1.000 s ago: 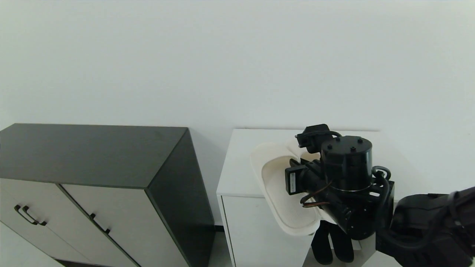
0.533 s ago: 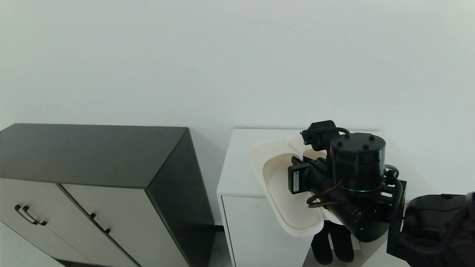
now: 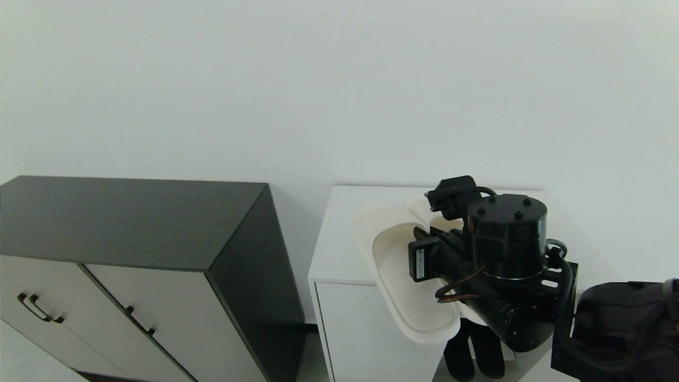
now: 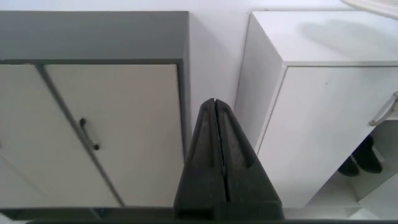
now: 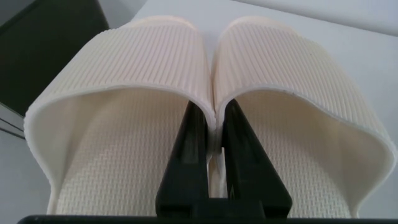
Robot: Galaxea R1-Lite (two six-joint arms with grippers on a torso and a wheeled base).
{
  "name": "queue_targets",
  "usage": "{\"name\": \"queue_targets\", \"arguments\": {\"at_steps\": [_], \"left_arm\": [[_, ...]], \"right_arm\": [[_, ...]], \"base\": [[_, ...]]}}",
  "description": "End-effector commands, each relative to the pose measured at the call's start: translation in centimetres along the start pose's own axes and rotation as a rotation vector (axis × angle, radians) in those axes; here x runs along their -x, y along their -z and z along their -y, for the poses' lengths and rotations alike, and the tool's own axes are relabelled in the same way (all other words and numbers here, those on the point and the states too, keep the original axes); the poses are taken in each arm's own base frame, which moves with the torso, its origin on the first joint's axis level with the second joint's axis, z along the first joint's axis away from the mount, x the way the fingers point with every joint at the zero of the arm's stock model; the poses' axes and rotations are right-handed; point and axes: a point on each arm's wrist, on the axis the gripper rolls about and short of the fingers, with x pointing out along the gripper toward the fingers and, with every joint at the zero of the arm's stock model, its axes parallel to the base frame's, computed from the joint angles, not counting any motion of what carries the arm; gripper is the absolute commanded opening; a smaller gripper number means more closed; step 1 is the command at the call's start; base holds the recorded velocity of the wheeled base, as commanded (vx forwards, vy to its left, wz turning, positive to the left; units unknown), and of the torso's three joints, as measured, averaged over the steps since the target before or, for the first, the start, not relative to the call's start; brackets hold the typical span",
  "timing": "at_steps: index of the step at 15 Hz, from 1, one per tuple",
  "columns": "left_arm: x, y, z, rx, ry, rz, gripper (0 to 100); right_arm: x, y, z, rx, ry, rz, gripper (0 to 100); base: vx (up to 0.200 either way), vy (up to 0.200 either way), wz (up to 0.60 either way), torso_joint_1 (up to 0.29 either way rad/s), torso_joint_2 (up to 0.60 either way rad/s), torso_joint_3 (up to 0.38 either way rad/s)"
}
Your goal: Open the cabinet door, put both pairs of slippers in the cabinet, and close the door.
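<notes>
A pair of cream slippers (image 3: 399, 276) (image 5: 155, 81) hangs side by side over the front edge of the white cabinet's top (image 3: 339, 249). My right gripper (image 5: 213, 134) is shut on their two inner edges, pinched together. In the head view the right wrist (image 3: 504, 249) covers the grip. A pair of black slippers (image 3: 472, 355) (image 4: 364, 158) lies in the white cabinet's open lower compartment, below the arm. My left gripper (image 4: 216, 143) is shut on nothing, low in front of the gap between the two cabinets.
A dark-topped cabinet (image 3: 132, 223) with pale doors and black handles (image 3: 139, 321) stands left of the white one (image 4: 323, 106). A narrow gap separates them. A bare wall runs behind both. A door handle (image 4: 385, 112) shows at the white cabinet's right side.
My right arm has shifted slightly to the right and down, with the cream slippers still pinched. The cabinets and the black slippers have stayed put.
</notes>
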Motion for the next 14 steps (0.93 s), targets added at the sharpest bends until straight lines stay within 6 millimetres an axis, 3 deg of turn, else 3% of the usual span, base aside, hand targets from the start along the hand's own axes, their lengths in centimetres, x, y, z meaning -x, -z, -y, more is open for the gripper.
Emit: {"name": "queue_targets", "arguments": {"at_steps": [1,11,14], "left_arm": [[-0.01,-0.01,0.00,0.000,-0.001,-0.001,0],[-0.01,-0.01,0.00,0.001,-0.001,-0.001,0],[-0.01,-0.01,0.00,0.001,-0.001,-0.001,0]], "right_arm": [[-0.21,0.26,-0.04,0.004,0.003,-0.007,0],[-0.18,0.17,-0.04,0.002,0.004,-0.004,0],[-0.15,0.17,-0.01,0.002,0.003,-0.004,0]], "base": [[0.000,-0.200,0.00,0.002,0.01,0.007],[0.000,-0.200,0.00,0.002,0.00,0.001],[0.000,0.000,0.00,0.000,0.00,0.000]]}}
